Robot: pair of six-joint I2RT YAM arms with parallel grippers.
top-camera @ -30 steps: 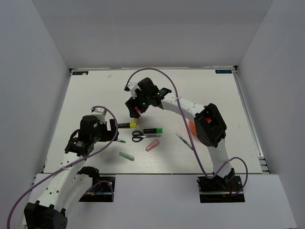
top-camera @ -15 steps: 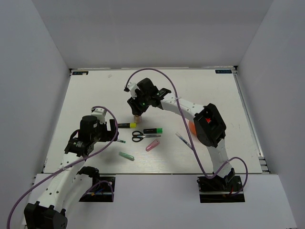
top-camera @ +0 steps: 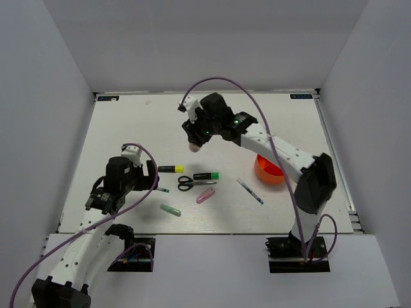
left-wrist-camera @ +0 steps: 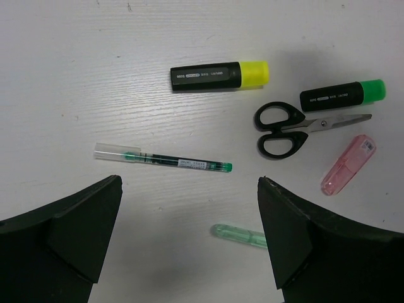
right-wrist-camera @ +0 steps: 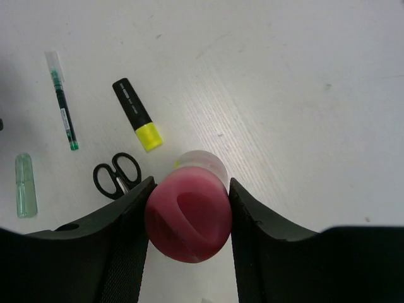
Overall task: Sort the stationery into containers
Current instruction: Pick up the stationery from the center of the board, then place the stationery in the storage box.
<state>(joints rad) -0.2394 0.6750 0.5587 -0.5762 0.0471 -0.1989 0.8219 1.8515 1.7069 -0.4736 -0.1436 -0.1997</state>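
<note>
My right claw (right-wrist-camera: pixel 189 196) is clamped on the pink-capped white bottle (right-wrist-camera: pixel 188 218), one finger on each side of the cap, which faces my wrist camera with the white body beyond it. From above, the bottle sits toward the far side of the table (top-camera: pixel 128 128), beyond the yellow-capped marker (left-wrist-camera: pixel 219 75), and well apart from the orange bowl (top-camera: pixel 266 172) to its right.

My left claw (left-wrist-camera: pixel 189 189) is spread wide with nothing in it, hanging over the thin green pen (left-wrist-camera: pixel 163 158). The black-handled scissors (left-wrist-camera: pixel 284 129) lie just beside the green-capped marker (left-wrist-camera: pixel 342 95). The pink stick (left-wrist-camera: pixel 348 165) lies near the scissor blades, and the teal stick (left-wrist-camera: pixel 238 235) lies nearer my base. Another thin pen (top-camera: pixel 249 191) lies near the bowl.
</note>
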